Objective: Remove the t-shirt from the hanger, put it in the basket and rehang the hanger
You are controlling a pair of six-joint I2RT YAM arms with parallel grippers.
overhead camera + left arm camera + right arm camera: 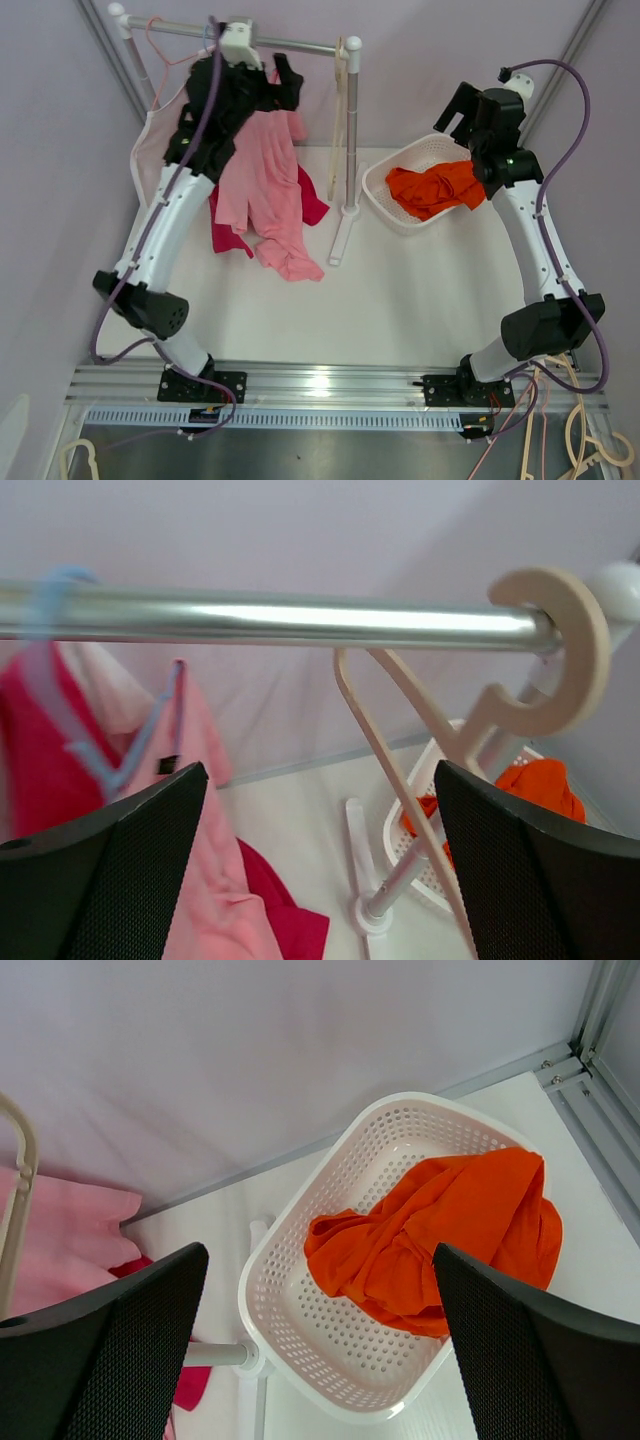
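Hovering empty at the rail, left gripper is gaping wide. Pink t-shirt is hanging near rail's left end, bare beige hanger at its right end. Right gripper is gaping over basket.

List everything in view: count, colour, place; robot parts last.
rail: 1, silver, far left of table
pale top: 1, pale pink, rail's left end
pink shirt: 1, pink, hanging below the rail
crimson garment: 1, crimson, behind the pink shirt
blue hanger: 1, blue, on the rail
beige hanger: 1, beige, empty, rail's right end
basket: 1, white, far right of table
orange shirt: 1, orange, in the basket
spare hangers: several, beige, past the table's near edge
table: 1, white, under rail and basket
left gripper: 1, black, open, at the rail
right gripper: 1, black, open, above the basket
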